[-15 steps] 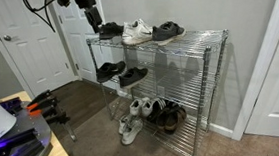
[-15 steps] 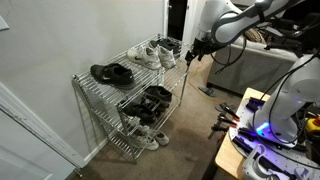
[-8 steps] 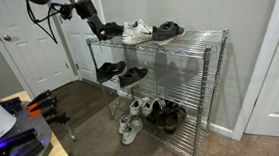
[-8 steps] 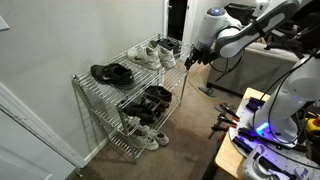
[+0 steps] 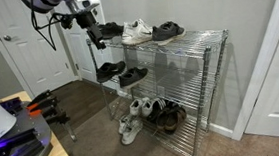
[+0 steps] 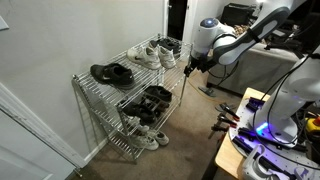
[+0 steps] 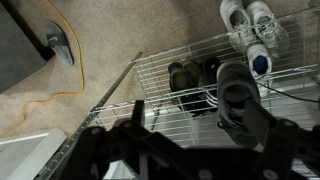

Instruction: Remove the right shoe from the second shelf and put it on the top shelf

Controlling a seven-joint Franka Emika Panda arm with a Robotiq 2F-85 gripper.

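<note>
Two black shoes are sitting side by side on the second shelf (image 5: 176,79) of the chrome rack (image 5: 214,92). The right shoe (image 5: 133,75) is lying nearer the middle of the tier, and its twin (image 5: 109,70) is resting just beside it, toward the end where the arm is working.

The gripper (image 5: 92,30) is hanging at that same end of the rack, level with the top shelf (image 5: 201,35) and close to a lone black shoe (image 5: 110,30) lying there. In an exterior view the gripper (image 6: 190,63) is hovering just off the rack's corner, apart from the wire.

In the wrist view its fingers (image 7: 110,150) are showing as two dark, blurred masses spread well apart along the lower edge. Only shelf wire and shoes on the rack are showing between them, so the tool is standing wide and carrying nothing (the blur is hiding finer detail).

Also on the top shelf, a pair of white sneakers (image 5: 136,31) is sitting next to the lone black shoe, with a dark grey shoe (image 5: 168,30) lying beyond them.
</note>
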